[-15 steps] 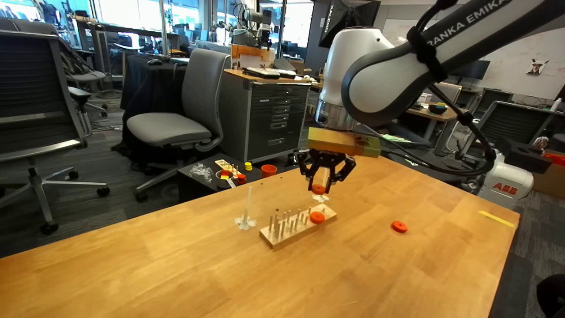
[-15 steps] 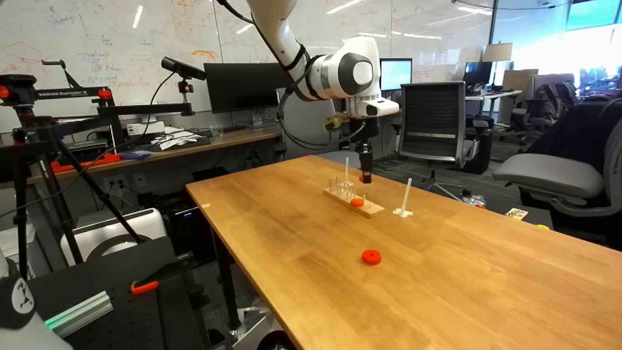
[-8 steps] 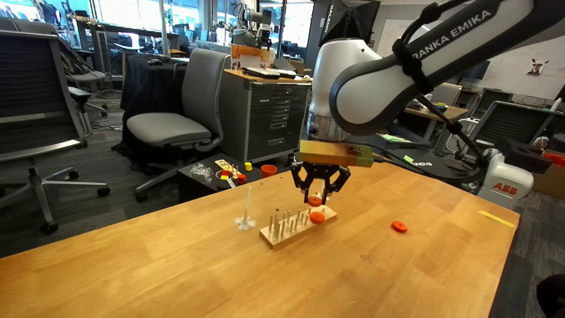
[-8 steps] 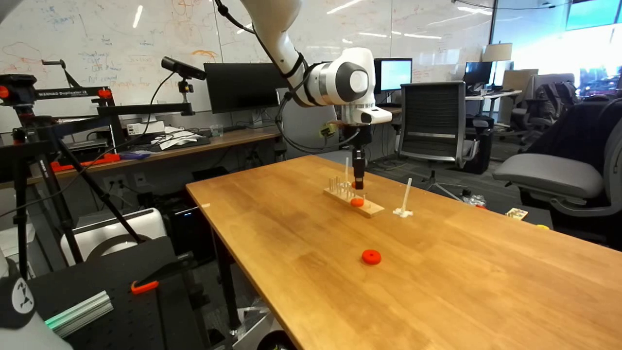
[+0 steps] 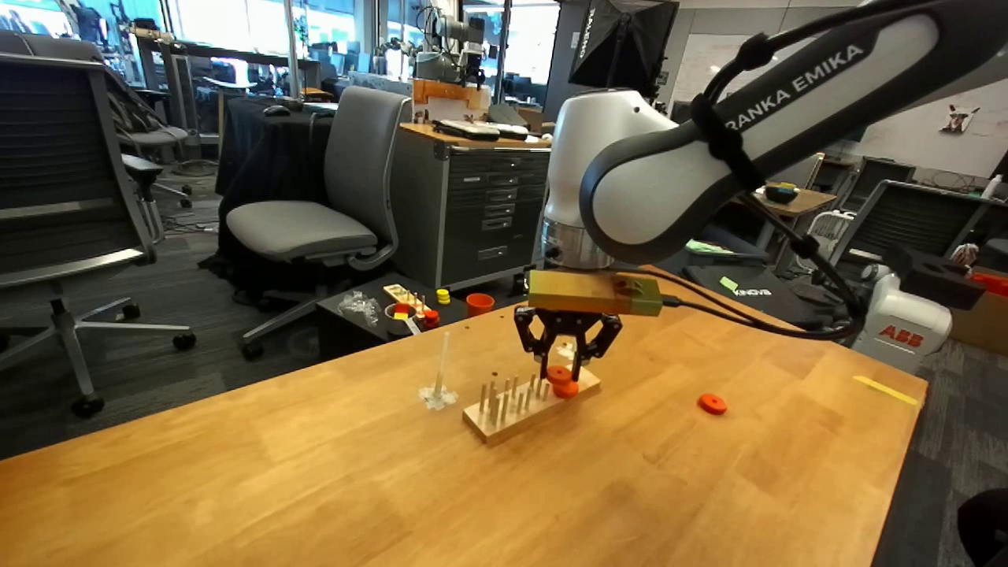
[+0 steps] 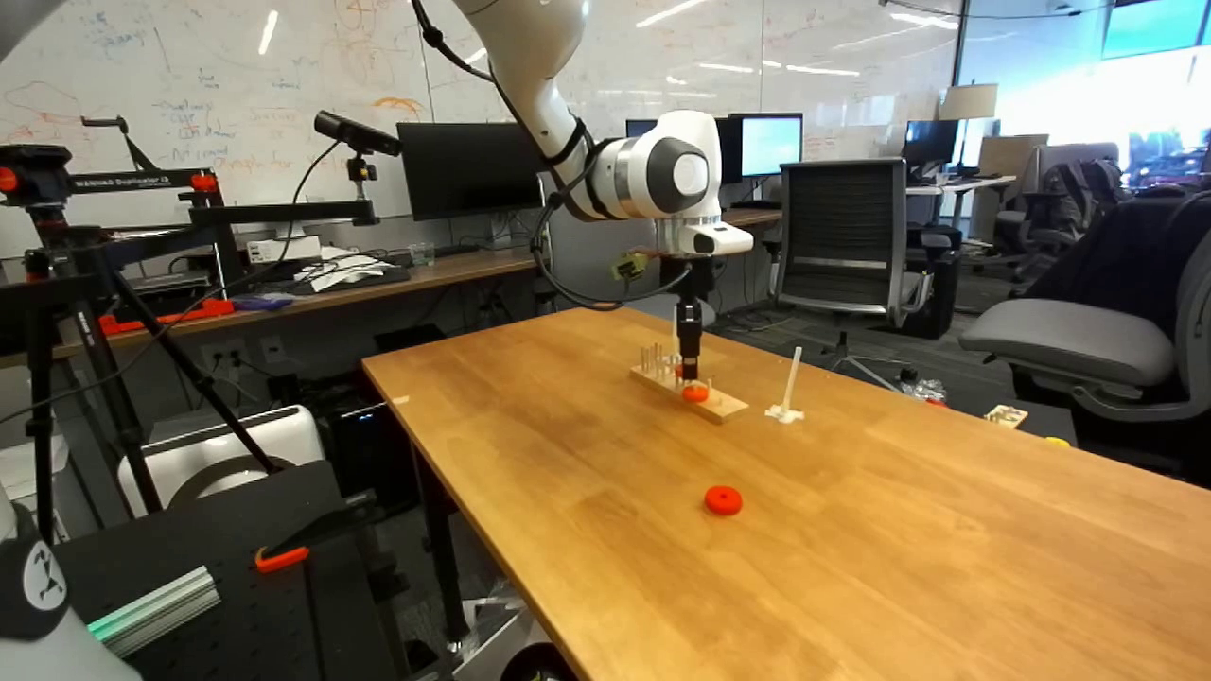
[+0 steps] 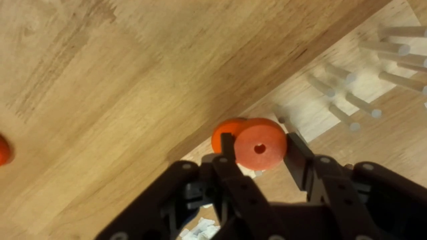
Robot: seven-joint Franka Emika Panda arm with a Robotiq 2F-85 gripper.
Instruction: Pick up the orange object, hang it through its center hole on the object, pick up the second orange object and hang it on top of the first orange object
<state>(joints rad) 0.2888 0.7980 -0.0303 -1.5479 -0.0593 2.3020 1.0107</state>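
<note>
1. Robotiq gripper (image 5: 560, 372) is sitting lower than in the earlier frames, bringing the held orange disc (image 7: 257, 137) down with it to the small pale wooden peg rack (image 6: 728, 407).
2. Jaws are clamping that disc from two opposite sides, dark fingertips (image 7: 300, 156) bearing on its rim; center hole is showing in the wrist view.
3. Held disc is overlapping the lower orange disc (image 5: 567, 390) as seen in the wrist view and in an exterior view. Can't tell whether they're touching.
4. Lower disc is resting on the rack's base, same spot as before. From the wrist it's peeking out past the held one, so the two are looking offset. Can't tell whether a peg is running through it.
5. Rack is lying flat on the wooden table (image 5: 315, 480), its thin pegs (image 7: 361, 104) standing upright, most of them to one side of the lower disc.
6. Third orange disc (image 5: 713, 404) is lying flat on the table, well apart from the rack, showing in both exterior views.
7. Thin standalone upright (image 5: 443, 362) is standing near the rack, whitish patch (image 5: 429, 400) around its foot.
8. Yellow strip (image 5: 886, 390) is lying near the table's edge.
</note>
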